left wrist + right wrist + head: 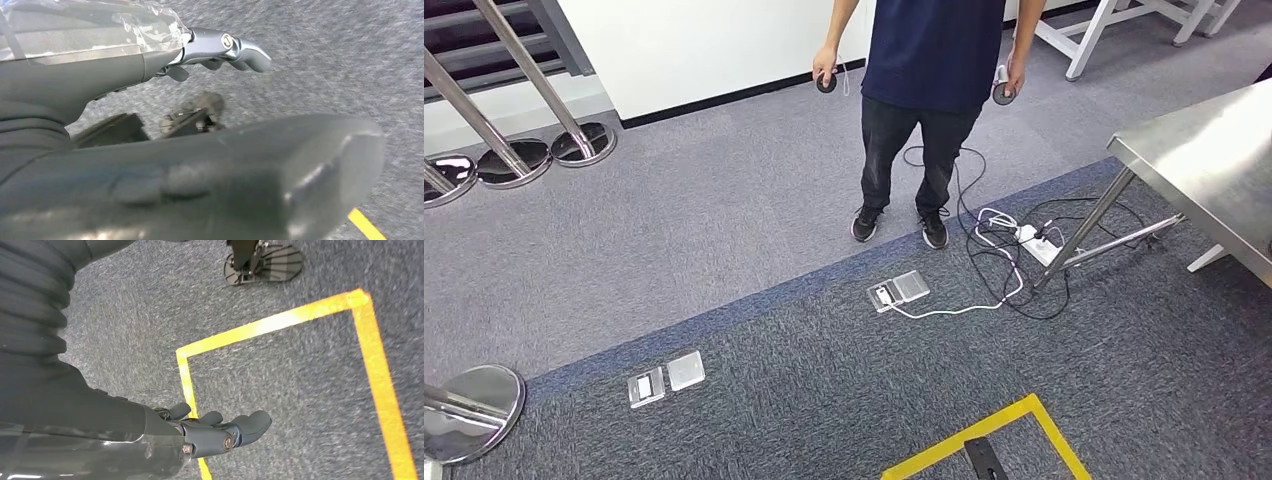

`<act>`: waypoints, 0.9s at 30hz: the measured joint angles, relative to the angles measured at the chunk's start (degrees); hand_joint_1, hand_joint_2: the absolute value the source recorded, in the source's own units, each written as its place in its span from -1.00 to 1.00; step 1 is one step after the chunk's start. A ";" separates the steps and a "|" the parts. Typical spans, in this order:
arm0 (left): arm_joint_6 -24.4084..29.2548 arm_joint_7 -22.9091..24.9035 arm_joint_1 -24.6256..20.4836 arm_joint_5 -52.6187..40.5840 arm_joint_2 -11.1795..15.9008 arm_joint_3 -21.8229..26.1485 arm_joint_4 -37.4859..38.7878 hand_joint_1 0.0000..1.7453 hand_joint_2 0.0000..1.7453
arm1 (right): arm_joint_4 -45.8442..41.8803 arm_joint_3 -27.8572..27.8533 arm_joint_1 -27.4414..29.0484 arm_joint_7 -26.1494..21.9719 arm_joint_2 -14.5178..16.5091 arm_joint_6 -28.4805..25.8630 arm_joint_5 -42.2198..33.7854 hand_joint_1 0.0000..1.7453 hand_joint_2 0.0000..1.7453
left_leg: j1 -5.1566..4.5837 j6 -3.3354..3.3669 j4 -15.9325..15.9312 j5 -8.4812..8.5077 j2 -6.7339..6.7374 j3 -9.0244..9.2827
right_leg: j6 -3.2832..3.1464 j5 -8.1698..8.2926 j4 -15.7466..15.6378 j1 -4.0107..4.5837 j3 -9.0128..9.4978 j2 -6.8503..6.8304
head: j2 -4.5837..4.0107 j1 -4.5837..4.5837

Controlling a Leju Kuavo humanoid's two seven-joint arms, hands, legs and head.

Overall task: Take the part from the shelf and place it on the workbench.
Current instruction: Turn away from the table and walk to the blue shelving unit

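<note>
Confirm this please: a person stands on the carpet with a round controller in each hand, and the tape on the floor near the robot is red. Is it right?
Not quite. The tape is yellow, not red, as the right wrist view shows. The rest holds: in the head view a person stands on the carpet with a round controller in each hand.
</note>
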 joint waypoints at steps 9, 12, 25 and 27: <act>-0.17 -0.10 0.59 -0.01 0.11 0.00 -0.01 -1.00 -1.00 | 0.00 1.27 0.32 0.83 -0.72 -0.24 -0.91 -1.00 1.00 | 0.42 1.16 -1.24 1.21 -4.12 0.46 | 0.87 -7.52 17.71 -0.38 -8.34 3.69 | 0.00 1.92; -0.17 -0.13 0.47 -0.01 0.11 0.00 -0.03 -1.00 -1.00 | 0.00 1.55 0.30 0.78 -0.93 -0.30 -0.93 -1.00 1.00 | 0.61 0.33 -0.52 0.68 -5.52 0.43 | 0.94 -1.62 5.07 -0.88 -2.78 7.49 | 0.00 2.54; -0.18 -0.25 0.69 -0.59 0.11 -0.25 -0.20 -1.00 -1.00 | 0.01 2.54 0.36 1.91 -1.42 -0.33 -1.64 -1.00 1.00 | 0.99 -1.53 17.35 -6.53 -3.52 -8.35 | -1.32 1.13 -1.15 -0.51 -0.08 2.78 | -0.01 -0.08; -0.22 -0.25 0.54 -0.63 0.11 -0.38 -0.20 -1.00 -1.00 | 0.00 2.57 0.27 1.97 -1.42 -0.33 -1.71 -1.00 1.00 | 0.75 -1.06 7.85 -2.66 -1.39 -3.36 | -0.96 0.90 -1.11 -0.47 0.27 1.99 | 0.00 -0.21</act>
